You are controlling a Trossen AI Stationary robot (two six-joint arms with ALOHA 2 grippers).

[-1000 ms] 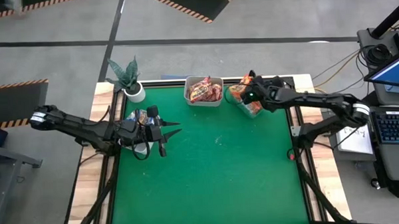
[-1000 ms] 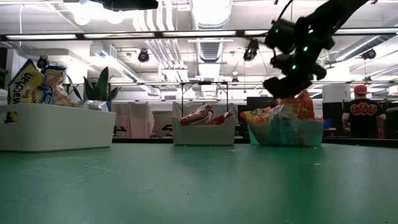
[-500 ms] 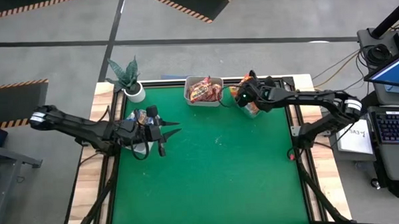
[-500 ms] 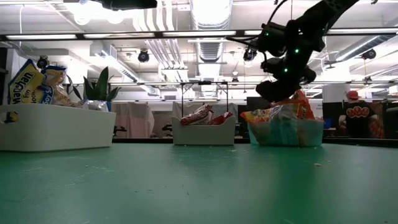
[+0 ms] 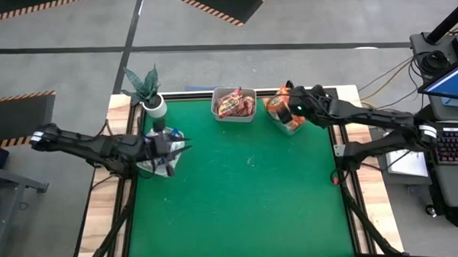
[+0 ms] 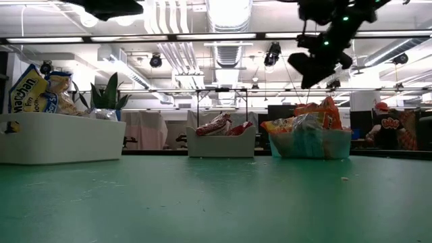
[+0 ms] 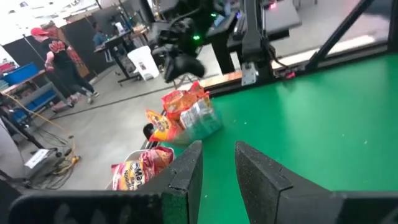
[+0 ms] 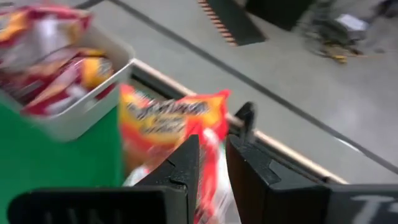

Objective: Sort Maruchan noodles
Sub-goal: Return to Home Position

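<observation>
Pulled back since the earlier frame, the left gripper is now seen over the white bin at the left edge of the mat. Before, it was held out over the mat with its fingers close together. Its jaws are still drawn close together, with only a narrow slit left between the fingers, and nothing is held. The right gripper has been shifted slightly toward its own side and raised, and it is seen above the green bin at the far right of the mat. Its jaws too are drawn nearly together, and nothing is clamped.

All noodle packs in view are kept in bins. Blue packs are stood upright in the white bin. In the low view the brand name "Maruchan" can be partly read in blue letters on the front one. Red packs are piled in the gray bin at the middle of the far edge. Orange packs are heaped above the rim of the green bin, which is set just beside the gray one. Lettering on one orange pack is seen in the right wrist view but is too blurred to be read.

A plant in a white pot is set at the far left corner. A person in a red cap is seen beyond the table in the low view, and the print on the dark shirt cannot be read.
</observation>
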